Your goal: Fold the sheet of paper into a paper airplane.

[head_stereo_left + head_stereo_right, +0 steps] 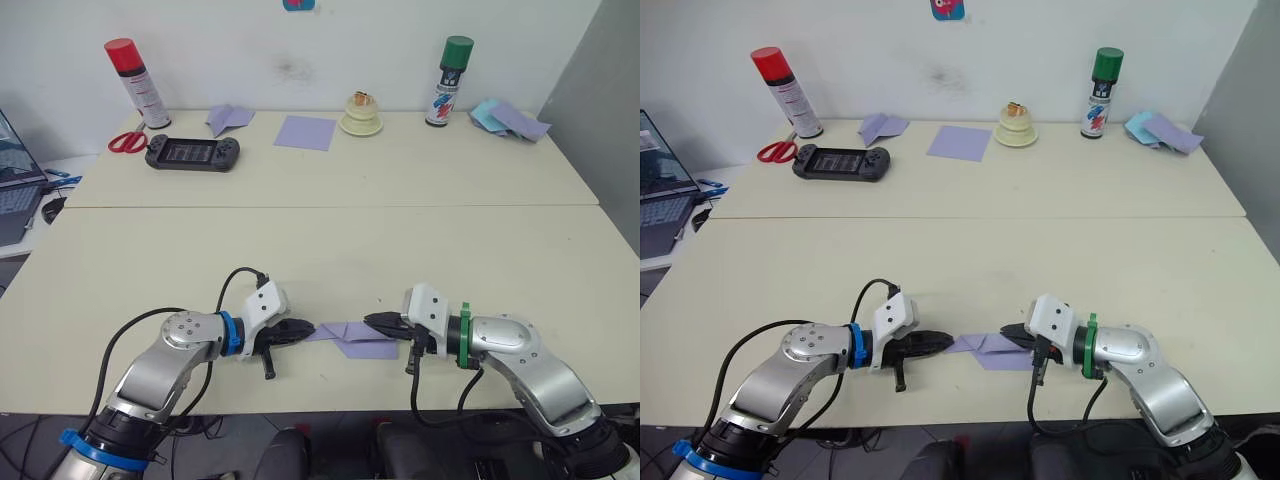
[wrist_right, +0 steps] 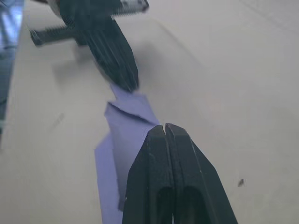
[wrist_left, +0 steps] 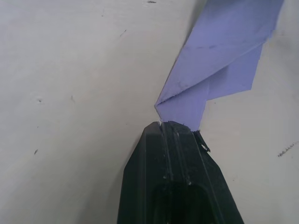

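The thin lavender-purple sheet of paper (image 1: pixel 358 340), already folded into a narrow creased strip, is lying flat on the pale desk (image 1: pixel 330 250) near its near edge, with its long axis running left to right between the two arms. The left end effector (image 1: pixel 305 330) is sitting at the paper's left tip, its black fingers closed together; in the left wrist view that pointed tip is meeting the fingertips, so it appears to be pinching the very corner, though the overlap is slight. The right end effector (image 1: pixel 375 321) is coming in from the right with its fingers also clenched, pressing down on or nipping the paper's right part; I cannot tell which. Both arms are equally close, one at each end. Any coming fold looks to be turning on this left-to-right line, with the paper's far and near edges lying free.
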Available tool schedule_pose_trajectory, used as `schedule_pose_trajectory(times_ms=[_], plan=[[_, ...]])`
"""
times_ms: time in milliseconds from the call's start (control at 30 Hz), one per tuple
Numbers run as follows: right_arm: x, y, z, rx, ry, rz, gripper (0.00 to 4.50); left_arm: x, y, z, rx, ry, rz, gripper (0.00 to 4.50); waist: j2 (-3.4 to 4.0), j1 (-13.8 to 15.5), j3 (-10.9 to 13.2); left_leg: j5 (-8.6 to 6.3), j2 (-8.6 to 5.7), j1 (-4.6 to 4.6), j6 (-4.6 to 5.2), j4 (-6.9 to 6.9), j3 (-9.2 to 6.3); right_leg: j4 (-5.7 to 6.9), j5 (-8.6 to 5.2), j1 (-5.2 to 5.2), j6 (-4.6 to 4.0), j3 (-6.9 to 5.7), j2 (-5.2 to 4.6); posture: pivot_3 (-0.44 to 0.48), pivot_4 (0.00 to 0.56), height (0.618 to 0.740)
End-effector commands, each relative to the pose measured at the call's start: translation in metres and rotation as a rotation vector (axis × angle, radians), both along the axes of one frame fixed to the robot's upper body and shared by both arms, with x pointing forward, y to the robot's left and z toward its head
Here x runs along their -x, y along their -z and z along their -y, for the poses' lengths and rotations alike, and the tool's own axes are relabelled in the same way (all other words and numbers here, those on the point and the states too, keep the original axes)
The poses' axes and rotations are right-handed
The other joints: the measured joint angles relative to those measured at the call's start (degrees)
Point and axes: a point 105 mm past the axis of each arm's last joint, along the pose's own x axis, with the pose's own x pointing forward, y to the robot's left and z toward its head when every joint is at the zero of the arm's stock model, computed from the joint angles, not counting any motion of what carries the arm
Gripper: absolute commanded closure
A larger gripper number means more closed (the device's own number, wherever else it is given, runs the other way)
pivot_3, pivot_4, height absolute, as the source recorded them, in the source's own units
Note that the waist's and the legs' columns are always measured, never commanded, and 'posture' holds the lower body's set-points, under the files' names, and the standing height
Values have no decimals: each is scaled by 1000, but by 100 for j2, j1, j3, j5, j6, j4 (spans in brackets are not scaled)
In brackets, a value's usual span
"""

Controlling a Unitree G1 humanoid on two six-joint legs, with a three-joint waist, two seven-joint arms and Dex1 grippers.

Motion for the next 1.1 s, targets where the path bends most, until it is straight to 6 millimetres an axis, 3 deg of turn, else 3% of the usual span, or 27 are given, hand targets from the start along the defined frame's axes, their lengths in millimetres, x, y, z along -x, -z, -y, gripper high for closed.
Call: schedule_pose_trajectory(times_ms=[33, 167, 333, 500, 700, 767, 900, 1000, 1100], plan=[[22, -12, -6, 2, -95, -30, 4476, 1, -20, 0, 14, 24, 53, 4500, -2, 0, 2, -1, -2, -10, 0, 0, -1, -3, 4, -7, -7, -1, -2, 0, 150, 740], [28, -4, -3, 57, -119, -78, 4476, 1, -31, 1, 18, 37, 79, 4500, -19, 10, 28, -1, -14, -30, 1, 10, -2, -3, 11, -18, -18, -4, -13, 0, 150, 740], [1, 3, -3, 74, -7, -10, 4476, 6, -42, 1, 18, 87, 93, 4500, -28, -8, 61, 0, -8, -37, 1, 52, -2, 8, -4, -18, 9, -7, -8, 0, 150, 740], [-27, 2, -5, 41, 104, 39, 4476, 21, -53, -12, -33, 178, 76, 4500, -25, -5, 70, 1, -8, -42, 2, 69, -1, 12, 6, -17, 15, -3, -7, 0, 150, 740], [-43, 5, -4, 43, 158, 61, 4476, 21, -63, -13, -40, 202, 103, 4500, -23, 14, 71, 0, -12, -50, 2, 71, -2, 10, 22, -19, -12, -5, -9, 0, 150, 740], [-40, 0, -8, -2, 136, 24, 4476, 20, -66, -11, -33, 203, 118, 4500, -23, 11, 72, 0, -12, -51, 2, 71, -2, 11, 22, -21, -13, -6, -9, 0, 150, 740], [-28, -29, -5, -72, 65, 41, 4476, 19, -73, -9, -19, 211, 140, 4500, -18, 9, 75, 0, -11, -54, 3, 71, -3, 16, 23, -25, -14, -7, -8, 0, 150, 740], [-17, -40, -2, -57, -2, 38, 3873, 21, -77, -11, -20, 218, 149, 4500, -18, 9, 75, 0, -11, -53, 3, 74, -1, 16, 25, -24, -11, -6, -8, 0, 150, 740], [-9, -36, 2, 8, -66, 13, 2852, 24, -87, -10, -12, 239, 169, 4500, -18, 9, 75, 0, -9, -53, 3, 76, -4, 18, 25, -23, -12, -11, -7, 0, 150, 740]])
